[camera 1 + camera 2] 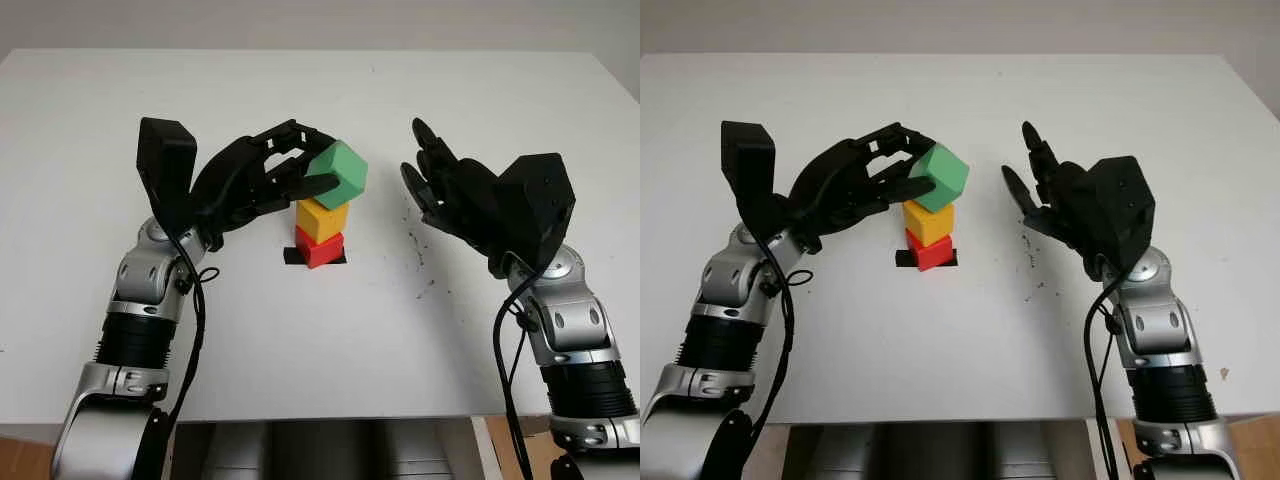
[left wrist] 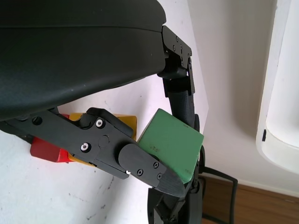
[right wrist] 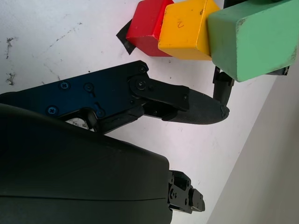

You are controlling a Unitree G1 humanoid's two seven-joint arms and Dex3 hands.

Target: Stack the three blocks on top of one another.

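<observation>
The red block sits on a black patch on the white table, with the yellow block stacked directly on it. The left hand grasps the green block, tilted, at the yellow block's top. The right hand, released and holding nothing, hangs above the table to the right of the yellow block.

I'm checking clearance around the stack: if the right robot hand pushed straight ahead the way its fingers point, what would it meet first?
Probably nothing: the open right robot hand points up the bare table, beside the stack. The green block sits off to its side, though depth is unclear.
</observation>
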